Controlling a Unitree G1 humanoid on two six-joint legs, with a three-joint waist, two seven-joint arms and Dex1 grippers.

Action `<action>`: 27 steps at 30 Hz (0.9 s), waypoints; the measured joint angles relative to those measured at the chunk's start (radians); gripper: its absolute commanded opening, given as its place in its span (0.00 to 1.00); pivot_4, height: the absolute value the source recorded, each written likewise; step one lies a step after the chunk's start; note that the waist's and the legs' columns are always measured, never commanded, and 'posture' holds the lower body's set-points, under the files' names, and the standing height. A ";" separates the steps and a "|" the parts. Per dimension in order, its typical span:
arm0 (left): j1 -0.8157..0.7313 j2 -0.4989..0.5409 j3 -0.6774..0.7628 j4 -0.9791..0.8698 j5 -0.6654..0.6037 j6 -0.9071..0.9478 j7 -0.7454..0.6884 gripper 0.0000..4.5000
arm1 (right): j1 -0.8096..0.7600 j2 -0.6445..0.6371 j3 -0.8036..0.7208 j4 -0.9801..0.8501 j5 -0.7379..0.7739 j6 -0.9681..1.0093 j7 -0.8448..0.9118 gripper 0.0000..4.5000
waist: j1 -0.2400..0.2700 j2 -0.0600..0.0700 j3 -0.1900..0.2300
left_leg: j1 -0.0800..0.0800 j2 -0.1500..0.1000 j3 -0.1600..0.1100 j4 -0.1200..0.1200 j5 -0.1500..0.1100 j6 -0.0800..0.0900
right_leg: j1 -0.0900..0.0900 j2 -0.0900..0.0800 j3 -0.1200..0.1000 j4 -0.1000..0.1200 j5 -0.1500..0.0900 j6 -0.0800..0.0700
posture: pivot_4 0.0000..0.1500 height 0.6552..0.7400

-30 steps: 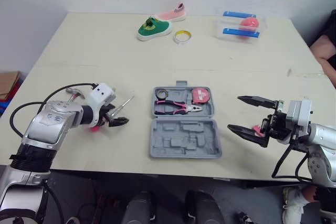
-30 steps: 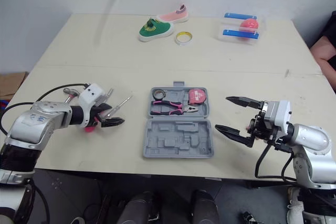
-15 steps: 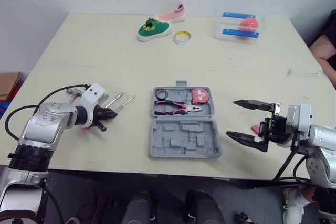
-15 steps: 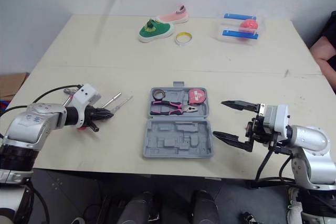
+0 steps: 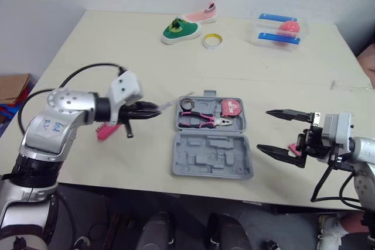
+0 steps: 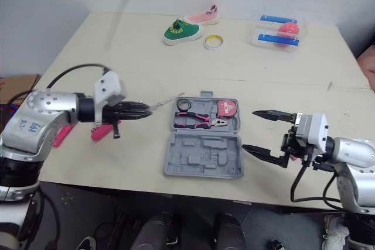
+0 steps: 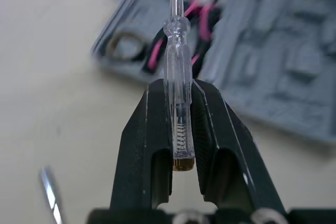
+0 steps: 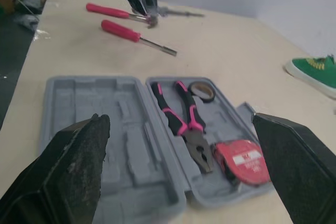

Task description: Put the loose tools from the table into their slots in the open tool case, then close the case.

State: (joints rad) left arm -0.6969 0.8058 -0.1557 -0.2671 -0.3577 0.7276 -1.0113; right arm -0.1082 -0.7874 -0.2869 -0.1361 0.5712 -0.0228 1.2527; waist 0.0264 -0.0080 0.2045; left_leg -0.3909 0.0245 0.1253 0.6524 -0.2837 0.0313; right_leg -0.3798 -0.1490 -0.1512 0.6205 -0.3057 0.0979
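The left gripper (image 5: 153, 109) is pinched shut on a screwdriver (image 7: 177, 66), holding it by the handle's back end so the shaft sticks straight out ahead. It hangs above the table (image 5: 105, 51), just left of the tool case (image 5: 211, 157), and points at the case's far-left corner. That looks like a carry grip, leaving the working end free to be lowered into a slot.

The screwdriver has a clear, slim handle with a small spring visible inside and a thin metal shaft.

The case lies open and flat at mid-table. Its far half holds pliers (image 5: 202, 121), a roll of tape (image 5: 187, 105) and a tape measure (image 5: 232, 108), while the moulded slots in its near half are bare.

The right gripper (image 5: 263, 130) waits just right of the case with its fingers spread wide and nothing between them, probably keeping clear.

A pink-handled hammer and a pink-handled screwdriver lie on the table to the left.
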 measured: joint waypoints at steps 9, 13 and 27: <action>-0.147 -0.083 -0.316 0.006 0.148 0.094 -0.006 0.01 | 0.018 0.007 0.006 0.051 -0.017 -0.025 0.011 1.00 | -0.006 -0.002 0.001 | 0.001 0.002 0.003 0.001 0.001 -0.001 | -0.003 0.002 0.001 0.001 0.000 0.000 | 1.00 1.00; -0.184 -0.128 -0.398 0.048 0.243 0.089 0.018 0.01 | 0.044 0.018 0.007 0.033 -0.019 -0.026 0.001 1.00 | -0.001 -0.002 0.001 | 0.000 0.002 0.002 0.002 0.001 -0.001 | -0.003 0.002 0.002 0.001 0.000 0.000 | 1.00 1.00; -0.199 -0.176 -0.467 0.118 0.377 0.047 0.001 0.01 | 0.057 0.019 0.007 0.000 -0.019 -0.021 -0.018 1.00 | -0.002 -0.002 0.001 | -0.002 0.002 0.001 0.006 0.000 0.001 | -0.003 0.001 0.004 0.002 0.000 0.000 | 1.00 1.00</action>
State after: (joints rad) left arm -0.8962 0.6297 -0.6223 -0.1495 0.0197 0.7743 -1.0101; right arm -0.0510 -0.7689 -0.2802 -0.1362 0.5522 -0.0442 1.2344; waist 0.0247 -0.0100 0.2056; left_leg -0.3926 0.0269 0.1266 0.6586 -0.2833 0.0321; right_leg -0.3832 -0.1479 -0.1471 0.6225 -0.3056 0.0981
